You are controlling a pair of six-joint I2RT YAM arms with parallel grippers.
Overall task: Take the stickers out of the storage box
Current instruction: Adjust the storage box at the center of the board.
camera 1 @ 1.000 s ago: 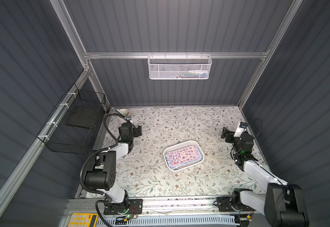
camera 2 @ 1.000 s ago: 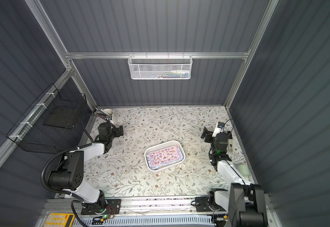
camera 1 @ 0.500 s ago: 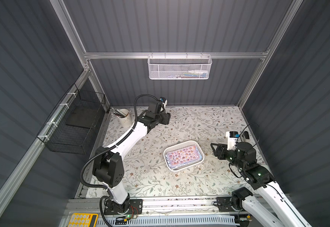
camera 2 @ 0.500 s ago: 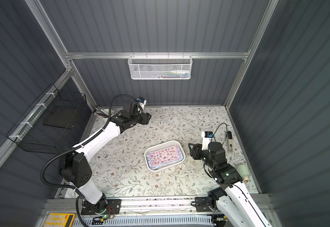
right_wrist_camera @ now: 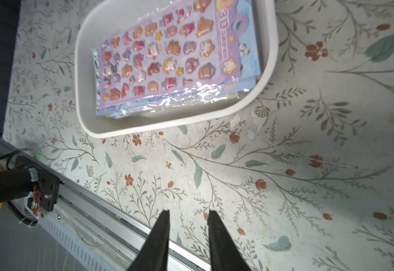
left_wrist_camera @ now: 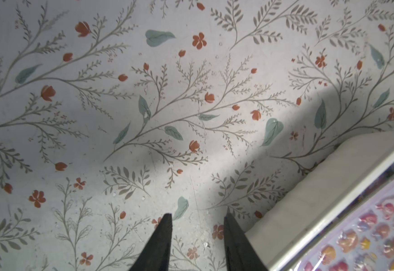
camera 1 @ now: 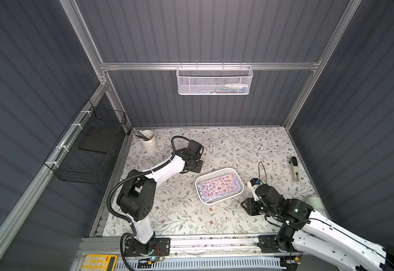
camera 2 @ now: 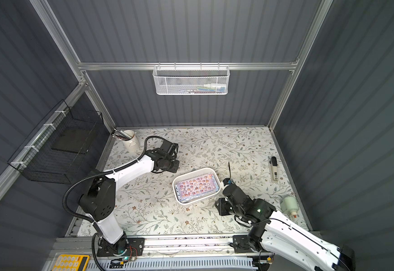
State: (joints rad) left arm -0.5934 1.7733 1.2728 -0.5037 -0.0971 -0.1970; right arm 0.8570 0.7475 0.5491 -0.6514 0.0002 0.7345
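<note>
The storage box (camera 1: 224, 199) (camera 2: 198, 200) is a shallow white tray with rounded corners in the middle of the floral table. The stickers (camera 1: 218, 186) (camera 2: 196, 186) lie stacked inside it, a purple sheet of tiny cartoon figures on top, glossy in its wrapper (right_wrist_camera: 165, 58). My left gripper (camera 1: 196, 165) (left_wrist_camera: 198, 214) hangs over bare table just beyond the box's far left corner, open and empty; the box wall (left_wrist_camera: 320, 199) is close beside one finger. My right gripper (camera 1: 247, 207) (right_wrist_camera: 187, 211) hovers over the table near the box's front right corner, open and empty.
A cup of pens (camera 1: 149, 139) stands at the back left. A black wire basket (camera 1: 90, 150) hangs on the left wall, a white mesh basket (camera 1: 214, 81) on the back wall. A stapler-like tool (camera 1: 294, 169) and a white bottle (camera 2: 290, 205) lie at the right. A yellow calculator (camera 1: 98, 262) sits beyond the front rail.
Both arms have swung in from the table's sides to the box. The left one came down from the back to the box's far left corner. Both pairs of jaws have narrowed.
</note>
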